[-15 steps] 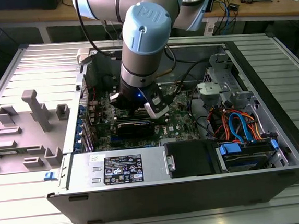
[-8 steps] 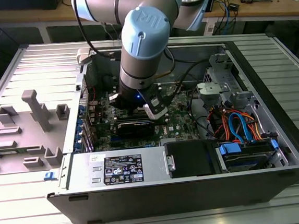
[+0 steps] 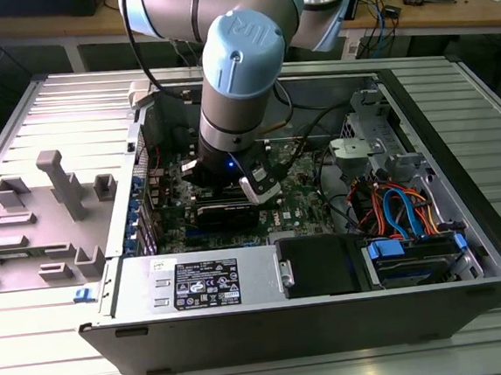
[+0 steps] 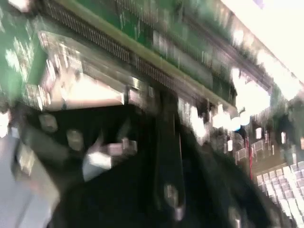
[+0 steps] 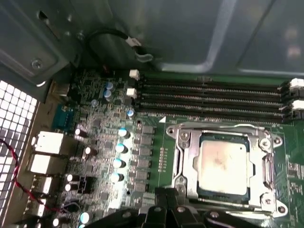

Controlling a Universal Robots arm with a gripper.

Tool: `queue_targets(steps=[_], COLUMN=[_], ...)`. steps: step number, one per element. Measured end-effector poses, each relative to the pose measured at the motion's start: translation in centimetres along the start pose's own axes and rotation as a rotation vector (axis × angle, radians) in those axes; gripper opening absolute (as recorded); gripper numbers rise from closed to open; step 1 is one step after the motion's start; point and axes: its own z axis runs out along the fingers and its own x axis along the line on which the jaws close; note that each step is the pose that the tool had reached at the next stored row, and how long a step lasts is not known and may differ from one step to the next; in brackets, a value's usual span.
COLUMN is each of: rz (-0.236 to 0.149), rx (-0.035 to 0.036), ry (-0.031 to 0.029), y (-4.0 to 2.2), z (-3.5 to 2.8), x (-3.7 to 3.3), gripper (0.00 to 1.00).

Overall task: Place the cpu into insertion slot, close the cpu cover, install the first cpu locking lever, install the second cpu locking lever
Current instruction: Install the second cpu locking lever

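Lower right of the first wrist view: the cpu (image 5: 222,162) sits in the insertion slot (image 5: 190,186), the cpu cover (image 5: 223,129) apparently closed. End effector (image 5: 164,213) grip unclear; a lever could slip.

1. A ribbed grey metal table (image 3: 490,114) carries the scene in the exterior view.
2. An open computer case (image 3: 315,322) lies flat on it, near the middle.
3. A grey plastic fixture tray (image 3: 38,219) with upright blocks lies just beside the case, toward the exterior view's left.
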Motion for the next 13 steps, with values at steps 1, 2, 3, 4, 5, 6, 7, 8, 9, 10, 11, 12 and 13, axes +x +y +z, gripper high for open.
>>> queue_targets(steps=[1,2,3,4,5,6,7,8,9,10,11,12,13], rz=[0.0,0.0,0.0,0.0,0.0,0.0,0.0,0.0,0.0,0.0,0.0,0.0,0.0], rx=[-0.0001,-0.0002,-0.0002,-0.0002,-0.0002,-0.0003,-0.0002,-0.0002,-0.0002,-0.0002,-0.0002,-0.0002,-0.0002], ry=[0.0,0.0,0.0,0.0,0.0,0.0,0.0,0.0,0.0,0.0,0.0,-0.0001,-0.0001], y=[0.0,0.0,0.0,0.0,0.0,0.01,0.0,0.0,0.0,0.0,0.0,0.0,0.0], z=[0.0,0.0,0.0,0.0,0.0,0.01,0.0,0.0,0.0,0.0,0.0,0.0,0.01], x=[0.0,0.0,0.0,0.0,0.0,0.0,0.0,0.0,0.0,0.0,0.0,0.0,0.0], gripper=[0.11,0.11,0.11,0.11,0.11,0.11,0.11,0.11,0.11,0.11,0.11,0.11,0.11])
